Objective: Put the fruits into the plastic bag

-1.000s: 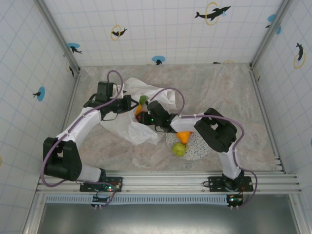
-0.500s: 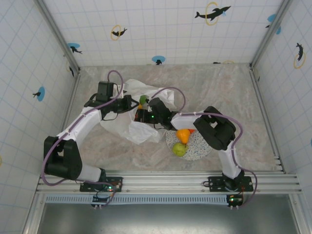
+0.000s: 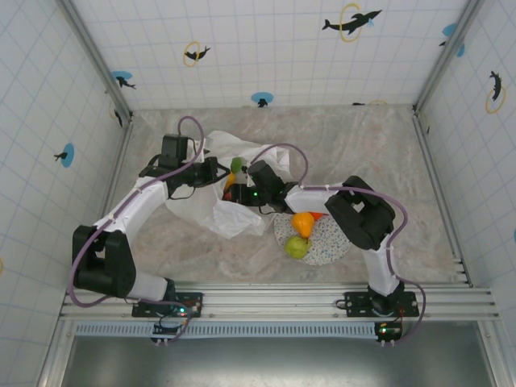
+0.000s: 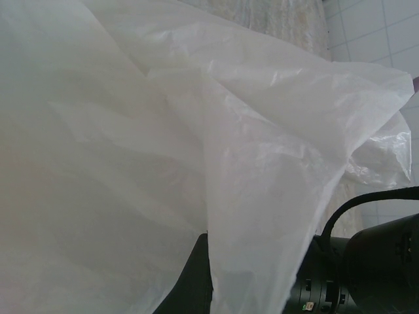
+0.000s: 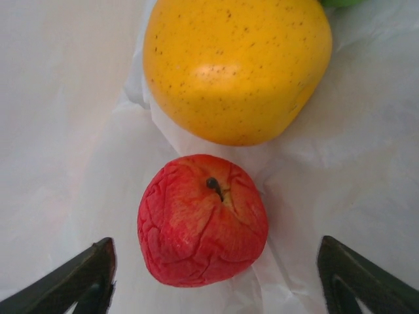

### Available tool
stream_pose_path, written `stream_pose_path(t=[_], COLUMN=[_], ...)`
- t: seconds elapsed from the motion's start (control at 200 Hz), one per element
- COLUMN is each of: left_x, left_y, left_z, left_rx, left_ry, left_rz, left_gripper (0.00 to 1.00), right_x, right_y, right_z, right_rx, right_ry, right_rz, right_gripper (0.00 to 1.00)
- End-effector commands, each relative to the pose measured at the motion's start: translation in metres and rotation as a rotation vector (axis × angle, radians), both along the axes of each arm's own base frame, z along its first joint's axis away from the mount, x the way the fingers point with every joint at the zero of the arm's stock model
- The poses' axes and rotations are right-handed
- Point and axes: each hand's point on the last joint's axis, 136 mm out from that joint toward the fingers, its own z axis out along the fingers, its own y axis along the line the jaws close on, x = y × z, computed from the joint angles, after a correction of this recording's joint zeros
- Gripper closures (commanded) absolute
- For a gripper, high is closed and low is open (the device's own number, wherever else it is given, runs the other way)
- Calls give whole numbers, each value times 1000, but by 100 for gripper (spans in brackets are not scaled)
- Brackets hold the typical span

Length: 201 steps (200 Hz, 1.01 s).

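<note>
— Where are our fruits?
— The red apple (image 5: 201, 219) and yellow fruit (image 5: 236, 65) lie on the plastic bag (image 4: 163, 163), left of centre. Our right gripper (image 5: 216, 265) has its fingers spread either side of the apple.
— And our left gripper (image 3: 214, 172)?
— It is at the bag's edge.

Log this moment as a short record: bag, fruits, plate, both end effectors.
plastic bag: crumpled on the table, left of the plate
fruits on bag plastic: red apple, yellow fruit just beyond it
plate: holds an orange-yellow fruit and a green fruit
right end effector: open, fingers either side of the red apple, not touching it
left end effector: at the bag's edge; grip hidden by plastic
remaining: plate fruits not yet bagged
</note>
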Motion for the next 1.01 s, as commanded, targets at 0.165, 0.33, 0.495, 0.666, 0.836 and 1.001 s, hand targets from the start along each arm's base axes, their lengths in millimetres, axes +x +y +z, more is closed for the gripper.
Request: stream_pose_path(t=[0.165,0.33,0.495,0.666,0.836,1.001], left_x=[6,6,6,9,9,9], left_y=[-2,-1,-1,2,4,5], left_z=[7,9,11,9,6,2], left_rx=[-10,-8,-4,12,25,32], left_ry=[-36,-42,-52,-58,-63,-55], left_rz=[-13,-12,-8,6,12,13], left_gripper=[100,100,100,100,100,100], right_x=[0,6,7,2,-13,-27], right_y=[34,46,25,-9,-45,-74], right_z=[22,38,31,25,25,36], right_rx=[116,179,108,-57,-192,-280], right_ry=[24,17,-6,-76,-128,-183], right_rz=[82,105,57,36,50,67], right_gripper=[42,45,40,27,21,20])
